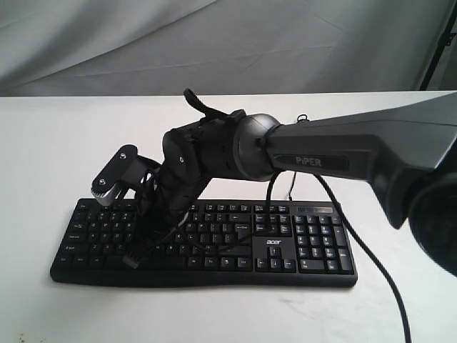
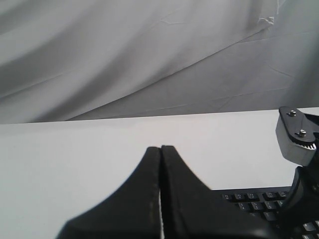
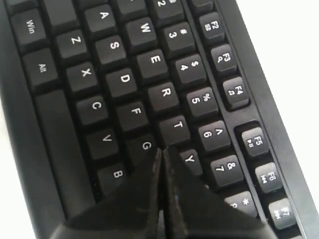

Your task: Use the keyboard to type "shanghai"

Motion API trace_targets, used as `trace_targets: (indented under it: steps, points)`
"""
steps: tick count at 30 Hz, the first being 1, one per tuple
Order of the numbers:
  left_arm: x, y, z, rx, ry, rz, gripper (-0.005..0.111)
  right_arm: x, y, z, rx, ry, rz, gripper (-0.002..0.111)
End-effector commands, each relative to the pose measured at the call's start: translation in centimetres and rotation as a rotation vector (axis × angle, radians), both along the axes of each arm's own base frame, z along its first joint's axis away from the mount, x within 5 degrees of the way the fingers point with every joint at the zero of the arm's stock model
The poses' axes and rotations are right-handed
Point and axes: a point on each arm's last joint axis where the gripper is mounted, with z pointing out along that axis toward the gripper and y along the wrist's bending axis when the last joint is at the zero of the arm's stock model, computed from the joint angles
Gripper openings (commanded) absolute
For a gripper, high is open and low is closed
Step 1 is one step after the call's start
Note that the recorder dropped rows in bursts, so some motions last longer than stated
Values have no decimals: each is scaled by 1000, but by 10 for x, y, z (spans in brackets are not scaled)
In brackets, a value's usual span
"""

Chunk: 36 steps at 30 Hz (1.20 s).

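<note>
The long black keyboard (image 1: 235, 251) with a white acer logo lies on the white table (image 1: 43, 157). My right arm reaches across it from the right. Its gripper (image 1: 161, 229) is shut and points down onto the left half of the letter keys. In the right wrist view the closed fingertips of this gripper (image 3: 162, 150) rest on the keyboard (image 3: 124, 79) between the G key (image 3: 145, 146) and the Y key (image 3: 189, 159), hiding the key beneath. My left gripper (image 2: 160, 148) is shut on nothing, above bare table beside the keyboard's corner (image 2: 254, 201). It is out of the exterior view.
A thin black cable (image 1: 371, 259) runs over the table right of the number pad. The right arm's wrist camera mount (image 1: 116, 175) sticks out above the keyboard's left end and shows in the left wrist view (image 2: 295, 139). A grey cloth backdrop (image 1: 214, 43) hangs behind.
</note>
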Motion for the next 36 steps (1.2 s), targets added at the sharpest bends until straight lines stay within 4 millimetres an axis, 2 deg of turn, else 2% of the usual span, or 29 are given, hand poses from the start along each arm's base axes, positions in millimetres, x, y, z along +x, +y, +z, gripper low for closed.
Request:
trace_targets:
  steps: [1, 28, 36]
  points:
    - [0, 0, 0, -4, -6, -7, 0, 2, -3, 0, -11, 2, -4, 0]
    - [0, 0, 0, -4, -6, -7, 0, 3, -3, -4, -14, 6, -10, 0]
    - [0, 0, 0, -4, -6, -7, 0, 4, -2, 12, 21, -34, -3, 0]
